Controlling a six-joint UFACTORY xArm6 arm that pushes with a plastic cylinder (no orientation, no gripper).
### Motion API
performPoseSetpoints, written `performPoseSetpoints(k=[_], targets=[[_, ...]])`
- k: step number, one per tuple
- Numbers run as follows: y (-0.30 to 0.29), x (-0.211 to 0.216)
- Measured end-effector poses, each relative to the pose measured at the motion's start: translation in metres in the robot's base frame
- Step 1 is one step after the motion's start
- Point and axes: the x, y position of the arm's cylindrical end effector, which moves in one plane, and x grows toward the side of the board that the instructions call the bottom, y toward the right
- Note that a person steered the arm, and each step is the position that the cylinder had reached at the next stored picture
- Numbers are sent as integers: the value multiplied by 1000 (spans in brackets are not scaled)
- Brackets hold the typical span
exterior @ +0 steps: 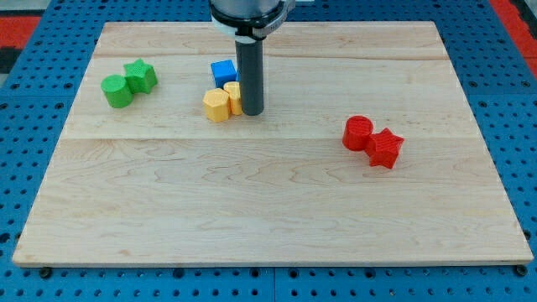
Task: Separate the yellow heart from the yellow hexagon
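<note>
My tip [252, 111] is down on the board a little above the middle, just left of centre, pressed against the yellow heart [233, 97], which the rod partly hides. The yellow hexagon [216, 106] touches the heart's left side, it seems. No jaws here, just a bare rod.

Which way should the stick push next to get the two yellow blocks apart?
Probably a short push toward the view's left: my tip sits against the yellow heart's right side, with the yellow hexagon touching its lower left. A slightly upward angle may slide the heart off it.
</note>
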Motion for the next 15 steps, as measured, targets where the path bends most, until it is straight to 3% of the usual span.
performPoseSetpoints(k=[3,6,9,15], targets=[[-11,-11],[-73,-26],[-76,-31],[-83,-89]])
